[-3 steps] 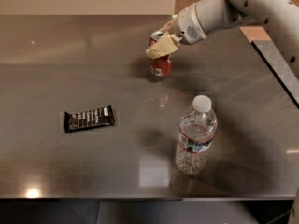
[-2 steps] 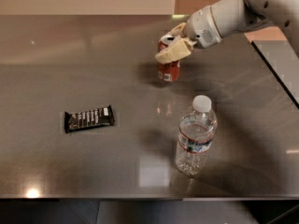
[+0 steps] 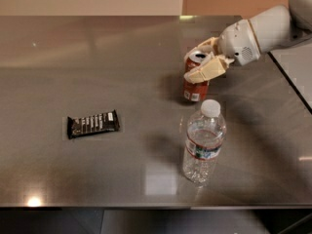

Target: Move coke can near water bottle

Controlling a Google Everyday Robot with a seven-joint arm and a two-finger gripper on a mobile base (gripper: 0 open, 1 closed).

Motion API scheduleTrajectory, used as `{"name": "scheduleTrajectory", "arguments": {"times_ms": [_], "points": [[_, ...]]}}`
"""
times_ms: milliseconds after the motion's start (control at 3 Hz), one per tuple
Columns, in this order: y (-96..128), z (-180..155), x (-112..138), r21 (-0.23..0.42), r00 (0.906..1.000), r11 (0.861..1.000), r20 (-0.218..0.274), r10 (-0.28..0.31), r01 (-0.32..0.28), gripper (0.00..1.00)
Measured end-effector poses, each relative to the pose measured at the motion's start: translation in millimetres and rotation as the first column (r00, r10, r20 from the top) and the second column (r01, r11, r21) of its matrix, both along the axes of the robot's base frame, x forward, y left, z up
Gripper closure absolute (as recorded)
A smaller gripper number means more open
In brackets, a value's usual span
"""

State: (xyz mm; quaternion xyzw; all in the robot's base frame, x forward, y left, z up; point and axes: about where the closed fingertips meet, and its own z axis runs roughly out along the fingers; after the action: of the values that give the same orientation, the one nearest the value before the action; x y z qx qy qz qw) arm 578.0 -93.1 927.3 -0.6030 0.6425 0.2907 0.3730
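Observation:
The red coke can [image 3: 195, 87] with its silver top stands right of the table's middle, just behind the water bottle. My gripper [image 3: 199, 63] reaches in from the right and is shut around the can's upper part, one cream finger [image 3: 204, 71] across its front and the other behind it. I cannot tell whether the can's base touches the table. The clear water bottle [image 3: 204, 144] with a white cap and a red and blue label stands upright in front of the can, a short gap away.
A black candy bar [image 3: 92, 124] lies flat at the left of the steel table [image 3: 97, 62]. The table's right edge [image 3: 292, 82] runs under my white arm [image 3: 265, 30]. The front edge is close below the bottle.
My gripper has carried the coke can to the right and toward the front, closer to the water bottle. The bottle and candy bar have not moved.

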Motion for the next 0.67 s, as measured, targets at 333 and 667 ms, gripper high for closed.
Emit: {"name": "scheduleTrajectory", "arguments": {"times_ms": [333,667], "points": [[-21.6,3.7,-24.9,0.007,1.0,1.0,0.008,0.001,-0.001,1.0],[-36.4,11.1,-49.4,0.01,0.9999,1.0,0.013,-0.004,0.004,1.0]]}}
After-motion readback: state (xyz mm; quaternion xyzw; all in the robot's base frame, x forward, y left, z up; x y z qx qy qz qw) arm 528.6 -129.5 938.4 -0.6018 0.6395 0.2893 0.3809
